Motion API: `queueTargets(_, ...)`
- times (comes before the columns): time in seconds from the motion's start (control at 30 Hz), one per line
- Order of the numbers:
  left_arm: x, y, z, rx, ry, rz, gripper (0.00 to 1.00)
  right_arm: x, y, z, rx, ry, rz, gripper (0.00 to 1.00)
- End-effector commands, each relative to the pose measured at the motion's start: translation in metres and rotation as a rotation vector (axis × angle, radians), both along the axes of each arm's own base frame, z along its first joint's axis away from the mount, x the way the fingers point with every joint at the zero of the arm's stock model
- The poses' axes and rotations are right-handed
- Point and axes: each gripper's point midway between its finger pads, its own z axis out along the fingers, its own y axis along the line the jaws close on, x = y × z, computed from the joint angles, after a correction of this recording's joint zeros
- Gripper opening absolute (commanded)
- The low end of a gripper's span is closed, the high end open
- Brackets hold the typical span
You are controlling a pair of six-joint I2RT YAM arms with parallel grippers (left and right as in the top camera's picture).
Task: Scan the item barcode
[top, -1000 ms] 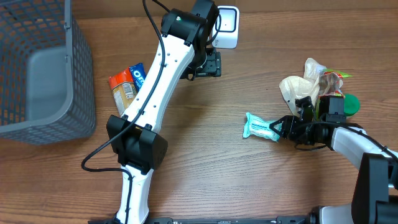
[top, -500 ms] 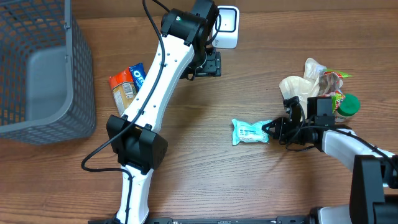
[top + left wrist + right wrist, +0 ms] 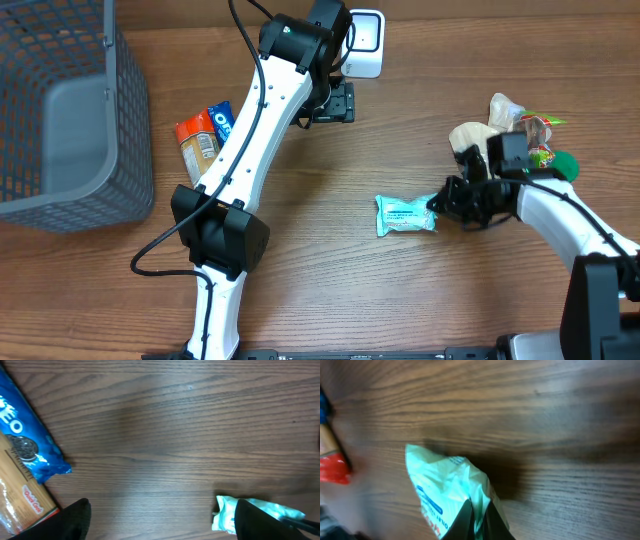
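The mint-green packet (image 3: 406, 214) is being lifted off the wooden table (image 3: 330, 260), right of centre. Its long side runs left to right. The right gripper (image 3: 438, 205) has its 2 fingers closed tight on the packet's right end. In the right wrist view the dark fingertips (image 3: 470, 522) meet over the crimped edge of the wrapper (image 3: 447, 487), and the rest of the packet hangs out over the wood.

Just behind the right gripper, toward the table's right edge, is a small heap of goods. It holds a crumpled cream bag (image 3: 478, 140), a printed pouch (image 3: 535, 130) and a green-capped container (image 3: 566, 166). The right arm reaches in over this heap.

The white scanner (image 3: 366, 43) stands at the far edge, well apart from the packet, with bare wood between them. The left gripper (image 3: 335, 103) hangs just in front of the scanner. Its 2 fingertips (image 3: 75, 521) stand wide apart with nothing between them. In the left wrist view the packet (image 3: 227, 512) shows at the lower right.

The left arm's white link runs diagonally from the near edge up to the scanner. It partly covers 2 snacks lying side by side, a blue Oreo pack (image 3: 221, 119) and an orange cracker pack (image 3: 196, 148). A grey mesh basket (image 3: 130, 150) takes up the far left corner.
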Motion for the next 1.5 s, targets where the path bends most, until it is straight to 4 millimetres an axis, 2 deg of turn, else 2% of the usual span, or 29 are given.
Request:
queueTargets(0.0, 0.005, 0.013, -0.008, 0.047, 0.004, 0.004, 0.86, 0.026, -0.004, 0.035, -0.209, -0.142, 0.026, 0.04)
queueTargets(0.17, 0.009, 0.023, -0.008, 0.047, 0.004, 0.029, 0.89, 0.035, 0.004, 0.067, -0.499, -0.242, 0.055, 0.04)
queueTargets(0.23, 0.011, 0.028, -0.008, 0.047, 0.006, 0.04, 0.9, 0.034, 0.015, 0.077, -0.579, -0.295, 0.094, 0.04)
queueTargets(0.27, 0.012, 0.032, -0.008, 0.048, 0.009, 0.049, 0.91, 0.033, 0.027, 0.082, -0.622, -0.339, 0.129, 0.04)
queueTargets(0.43, 0.014, 0.041, -0.008, 0.049, 0.012, 0.069, 0.92, 0.019, 0.052, 0.091, -0.743, -0.435, 0.15, 0.04)
queueTargets(0.7, 0.018, 0.05, -0.008, 0.046, 0.008, 0.092, 0.95, -0.016, 0.118, 0.1, -0.733, -0.585, 0.277, 0.04)
queueTargets(0.8, 0.019, 0.05, -0.008, 0.045, 0.006, 0.091, 0.95, -0.03, 0.131, 0.096, -0.711, -0.578, 0.281, 0.04)
queueTargets(0.9, 0.02, 0.05, -0.008, 0.044, 0.002, 0.091, 0.95, -0.039, 0.133, 0.089, -0.736, -0.565, 0.293, 0.04)
queueTargets(1.07, 0.019, 0.048, -0.008, 0.037, 0.008, 0.089, 0.95, -0.036, 0.122, 0.092, -0.82, -0.591, 0.275, 0.04)
queueTargets(1.23, 0.009, 0.042, -0.009, -0.003, 0.053, 0.08, 0.94, -0.026, 0.099, 0.082, -0.751, -0.454, 0.081, 0.04)
queueTargets(1.3, 0.004, 0.04, -0.011, -0.011, 0.08, 0.076, 0.87, -0.021, 0.089, 0.071, -0.67, -0.337, 0.049, 0.04)
queueTargets(1.37, -0.006, 0.035, -0.014, -0.036, 0.126, 0.07, 0.7, -0.014, 0.079, 0.064, -0.585, -0.236, 0.049, 0.11)
queueTargets(1.4, -0.01, 0.034, -0.018, -0.039, 0.15, 0.069, 0.58, -0.011, 0.075, 0.062, -0.538, -0.2, 0.065, 0.2)
queueTargets(1.47, -0.017, 0.034, -0.023, -0.039, 0.187, 0.069, 0.13, -0.003, 0.069, 0.06, -0.407, -0.147, 0.127, 0.31)
